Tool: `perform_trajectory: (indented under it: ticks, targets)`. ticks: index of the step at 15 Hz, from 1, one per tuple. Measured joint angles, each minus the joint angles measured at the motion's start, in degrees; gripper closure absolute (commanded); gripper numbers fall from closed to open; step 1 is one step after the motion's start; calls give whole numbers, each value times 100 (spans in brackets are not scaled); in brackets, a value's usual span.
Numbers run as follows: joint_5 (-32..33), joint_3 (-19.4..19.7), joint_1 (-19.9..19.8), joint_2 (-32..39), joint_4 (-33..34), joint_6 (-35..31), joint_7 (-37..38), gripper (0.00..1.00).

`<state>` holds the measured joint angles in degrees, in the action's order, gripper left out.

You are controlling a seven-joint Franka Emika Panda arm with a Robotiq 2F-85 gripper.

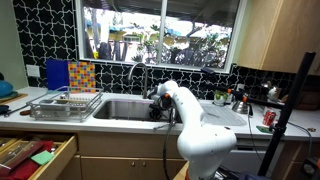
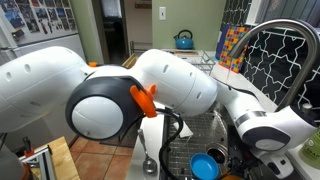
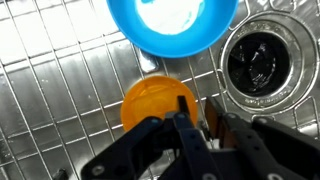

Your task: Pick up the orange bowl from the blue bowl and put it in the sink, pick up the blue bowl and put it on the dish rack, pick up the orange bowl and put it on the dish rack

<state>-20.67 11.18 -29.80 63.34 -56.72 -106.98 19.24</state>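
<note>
In the wrist view the blue bowl (image 3: 170, 25) sits on the wire grid of the sink floor (image 3: 60, 90), at the top of the frame. The orange bowl (image 3: 150, 100) rests on the grid just below it, apart from it. My gripper (image 3: 203, 115) straddles the orange bowl's right rim, one finger inside and one outside, partly open. In an exterior view my gripper (image 1: 157, 106) reaches down into the sink (image 1: 120, 108). The blue bowl also shows in an exterior view (image 2: 205, 165); the orange bowl is partly hidden there.
The sink drain (image 3: 258, 62) lies right of the bowls. The wire dish rack (image 1: 65, 104) stands on the counter beside the sink. The faucet (image 1: 140, 75) rises behind the sink. A red can (image 1: 268, 118) and an open drawer (image 1: 35, 155) are also there.
</note>
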Motion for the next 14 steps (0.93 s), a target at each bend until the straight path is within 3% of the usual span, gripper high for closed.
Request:
perform_trajectory:
  ticks: [6,11,14]
  targets:
    - [230,236,261,-16,74,518,891,0]
    - [245,431,469,-17,61,592,2210,0]
    - [245,490,535,-23,59,1035,2904,0]
